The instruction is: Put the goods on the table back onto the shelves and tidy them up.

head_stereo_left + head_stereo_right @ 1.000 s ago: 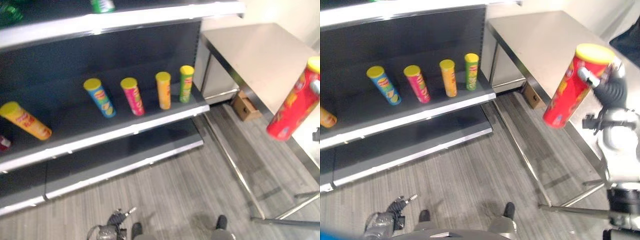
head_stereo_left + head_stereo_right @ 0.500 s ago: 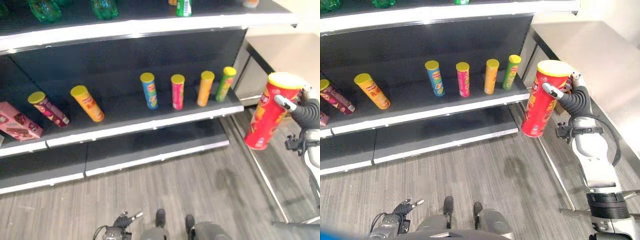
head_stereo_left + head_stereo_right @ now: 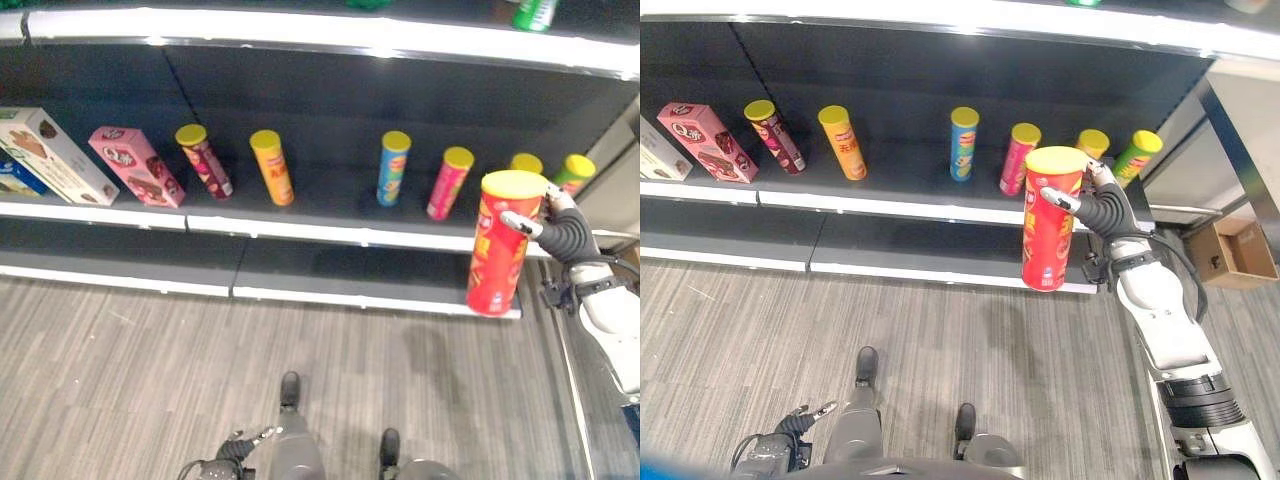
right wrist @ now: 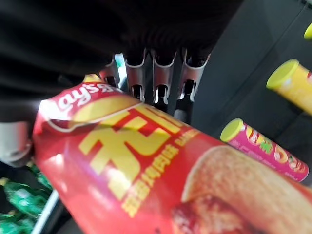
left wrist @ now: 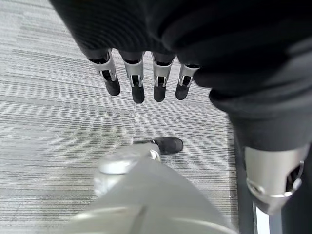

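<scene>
Over at the shelf's right end, seen from the left eye, the right hand (image 3: 560,225) holds the big red can (image 3: 500,243) upright in front of the middle shelf (image 3: 300,228), fingers wrapped round its upper part under the yellow lid. A second ago the steel worktop filled the right of the picture and the can hung beside it; now the whole picture has swung onto the shelving, so the head has turned and the can is lined up with the shelf, carry nearly done, placing not yet begun. The can's base sits low against the lower shelf's edge (image 3: 380,298), though how near it really is I can't tell from here.

Right eye next: same can (image 3: 1050,218), in front of the gap between the pink can (image 3: 1018,158) and the orange can (image 3: 1092,143), with the green can (image 3: 1137,155) beyond. The orange one is half hidden behind the red can and the hand. Further along stand the blue can (image 3: 963,143), a yellow can (image 3: 842,142), a dark red can (image 3: 774,136) and a pink box (image 3: 706,141).

Left wrist: the left hand (image 5: 139,80) hangs over the grey floor (image 5: 48,112), fingers straight and loose, holding nothing.

Right wrist: fingers (image 4: 161,80) clamp the red can (image 4: 161,170); its far end is cut off
</scene>
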